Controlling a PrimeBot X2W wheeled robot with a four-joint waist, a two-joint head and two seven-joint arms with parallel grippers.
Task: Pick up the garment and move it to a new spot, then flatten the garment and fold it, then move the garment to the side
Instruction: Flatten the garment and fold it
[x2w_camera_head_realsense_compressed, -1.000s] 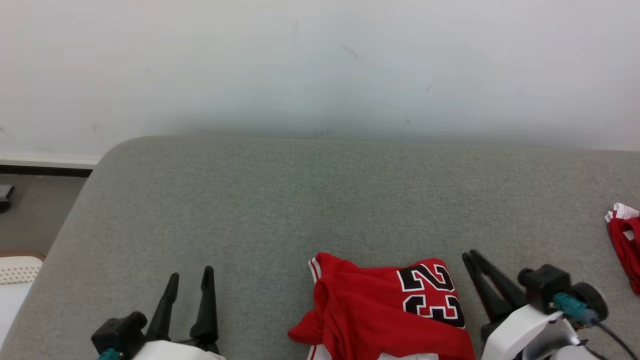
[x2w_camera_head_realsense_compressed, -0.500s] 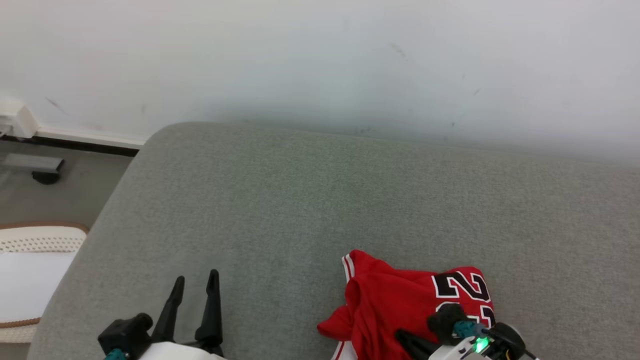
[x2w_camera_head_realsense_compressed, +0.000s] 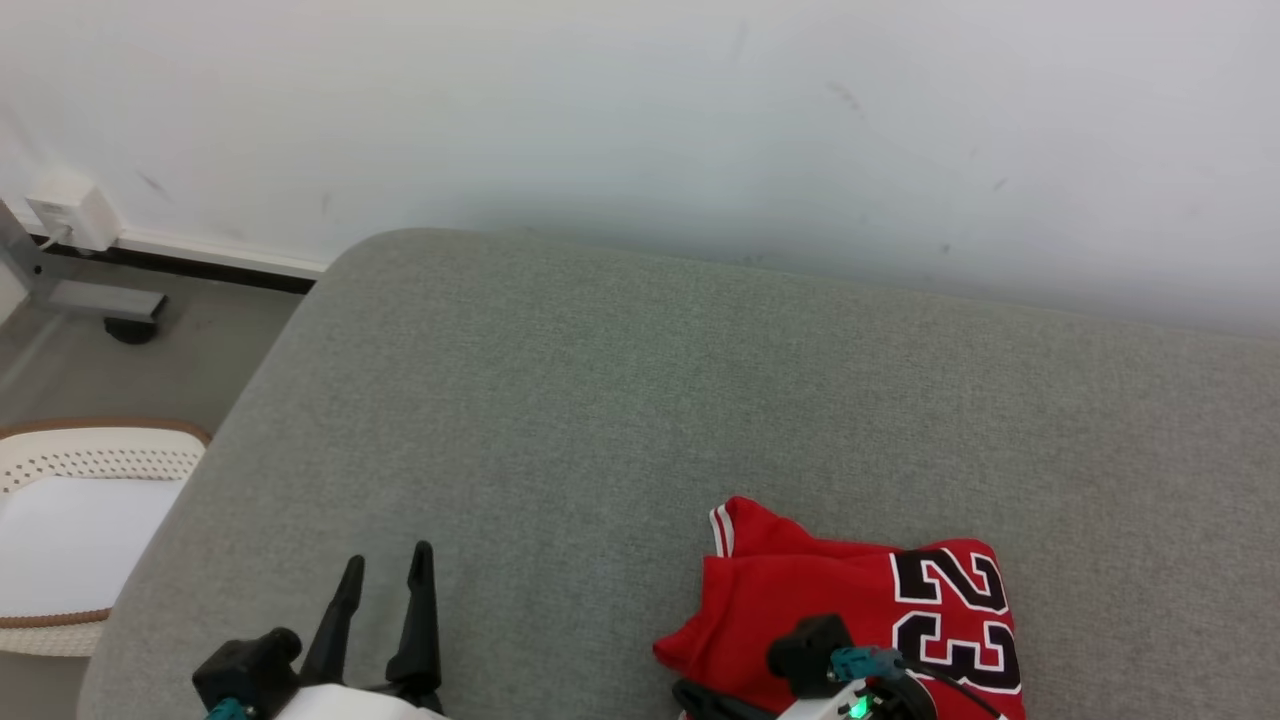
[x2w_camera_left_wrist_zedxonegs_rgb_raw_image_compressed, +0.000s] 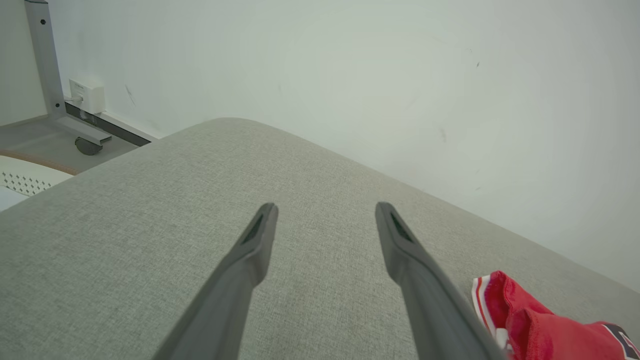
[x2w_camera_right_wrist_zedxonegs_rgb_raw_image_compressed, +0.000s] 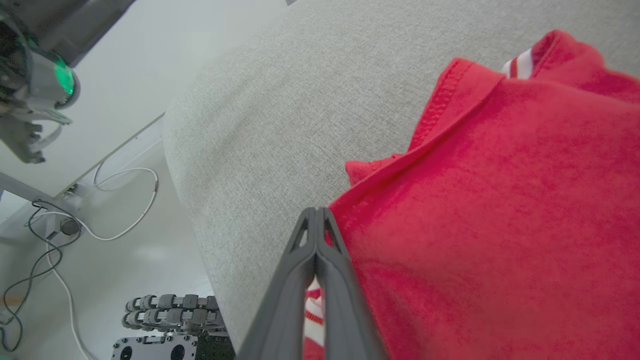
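Observation:
The garment (x2w_camera_head_realsense_compressed: 860, 600) is a red jersey with a black-and-white 23, lying crumpled on the grey cushion (x2w_camera_head_realsense_compressed: 600, 400) near its front edge. It also shows in the left wrist view, garment (x2w_camera_left_wrist_zedxonegs_rgb_raw_image_compressed: 540, 325), and the right wrist view, garment (x2w_camera_right_wrist_zedxonegs_rgb_raw_image_compressed: 475, 200). My right gripper (x2w_camera_head_realsense_compressed: 690, 692) lies over the jersey's near left part, pointing left. In the right wrist view the right gripper (x2w_camera_right_wrist_zedxonegs_rgb_raw_image_compressed: 316, 214) is shut, with red-and-white striped cloth pinched between its fingers. My left gripper (x2w_camera_head_realsense_compressed: 388, 560) hovers open over bare cushion to the left, well apart from the jersey; the left gripper (x2w_camera_left_wrist_zedxonegs_rgb_raw_image_compressed: 325, 207) holds nothing.
A white perforated basket (x2w_camera_head_realsense_compressed: 80, 520) stands on the floor left of the cushion. A grey table leg with a caster (x2w_camera_head_realsense_compressed: 100, 300) and a wall socket (x2w_camera_head_realsense_compressed: 62, 212) sit at the far left. Cables (x2w_camera_right_wrist_zedxonegs_rgb_raw_image_compressed: 100, 200) lie on the floor. A pale wall backs the cushion.
The camera has turned, shifting the whole picture. My right gripper swung from the jersey's right side across to its near left edge and closed on the cloth. The left gripper stayed open.

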